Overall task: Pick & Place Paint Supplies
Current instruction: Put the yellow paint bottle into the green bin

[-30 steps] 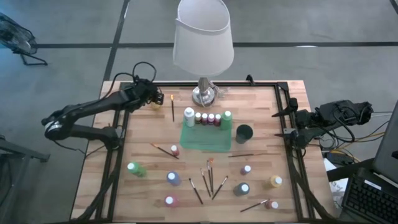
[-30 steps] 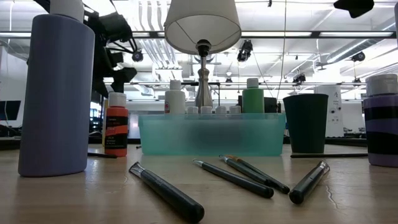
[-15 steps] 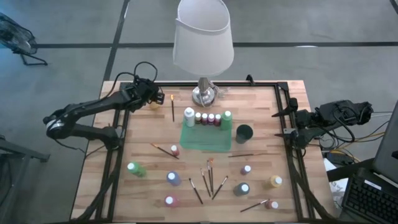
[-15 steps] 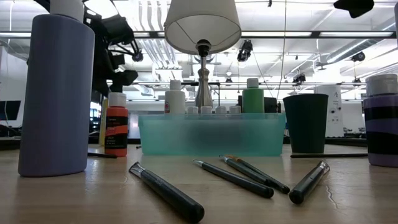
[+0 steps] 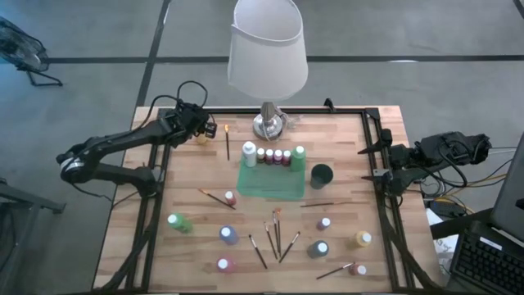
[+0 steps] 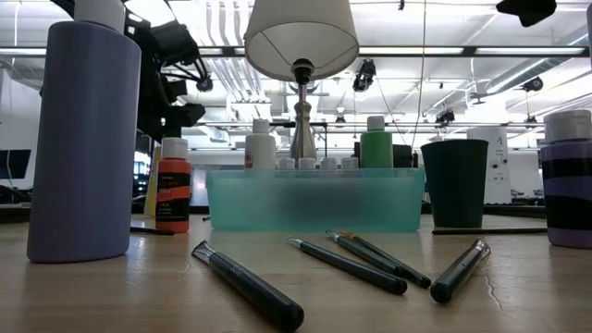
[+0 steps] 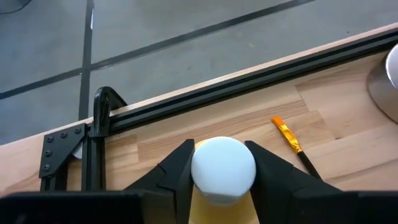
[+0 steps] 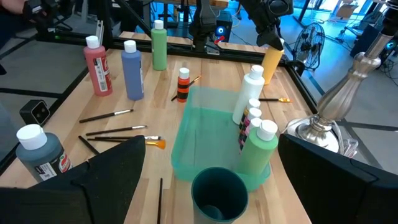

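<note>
The left gripper [image 7: 222, 177] grips a yellow bottle [image 7: 222, 200] by its smooth round white cap at the upper left of the high view, near the table's back-left corner, one dark finger on either side of the cap. Just beside it lies an orange-tipped brush [image 5: 227, 141], thin and dark-handled. The right gripper [image 5: 383, 161] waits at the right edge of the table [image 5: 344, 156], its fingers spread wide.

The table is pale wood planks with a black metal frame. At its middle sits a translucent teal plastic tray [image 5: 271, 182], rectangular. Along its back wall stand six bottles: a tall white one [image 5: 249, 153], four small ones in a row [image 5: 274, 155], and a green one [image 5: 299, 152]. A dark round cup [image 5: 321, 174] stands just right of the tray. Behind the tray is a lamp [image 5: 268, 57] with a white fabric shade and shiny silver base.

Across the front half of the table I count eight loose bottles, among them a small red one [image 5: 230, 197], a green one [image 5: 176, 221] and a yellow one [image 5: 363, 238]. Four brushes cluster at front centre [image 5: 274, 233], and three more lie singly about.
</note>
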Motion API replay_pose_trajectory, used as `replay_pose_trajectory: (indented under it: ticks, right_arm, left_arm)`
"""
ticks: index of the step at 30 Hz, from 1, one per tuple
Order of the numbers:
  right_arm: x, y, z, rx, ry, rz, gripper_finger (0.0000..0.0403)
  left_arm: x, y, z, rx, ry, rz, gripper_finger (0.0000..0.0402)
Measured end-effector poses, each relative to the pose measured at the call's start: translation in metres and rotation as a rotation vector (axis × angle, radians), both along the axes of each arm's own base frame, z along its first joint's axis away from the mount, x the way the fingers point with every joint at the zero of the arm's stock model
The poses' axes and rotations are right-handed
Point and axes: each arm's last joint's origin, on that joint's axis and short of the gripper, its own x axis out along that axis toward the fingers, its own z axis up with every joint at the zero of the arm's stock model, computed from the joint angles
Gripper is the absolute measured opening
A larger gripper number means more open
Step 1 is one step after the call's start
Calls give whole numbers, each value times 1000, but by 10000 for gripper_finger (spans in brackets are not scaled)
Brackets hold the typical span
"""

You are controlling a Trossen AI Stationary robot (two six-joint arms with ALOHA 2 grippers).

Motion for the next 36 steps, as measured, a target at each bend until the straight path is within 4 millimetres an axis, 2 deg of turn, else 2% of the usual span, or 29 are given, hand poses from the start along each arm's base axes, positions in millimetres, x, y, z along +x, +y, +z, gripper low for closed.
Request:
replay_pose_trajectory:
  ticks: [11,17,36]
  right_arm:
    - [0,0,0,-2,0,1,364]
    - [0,0,0,-1,0,0,364]
    - [0,0,0,0,0,0,364]
  left_arm:
    - [-2,-3,5,-15,3,-71,125]
    - [-5,-7,9,-39,-8,-164,123]
    - [-8,-24,24,-103,-69,-709,123]
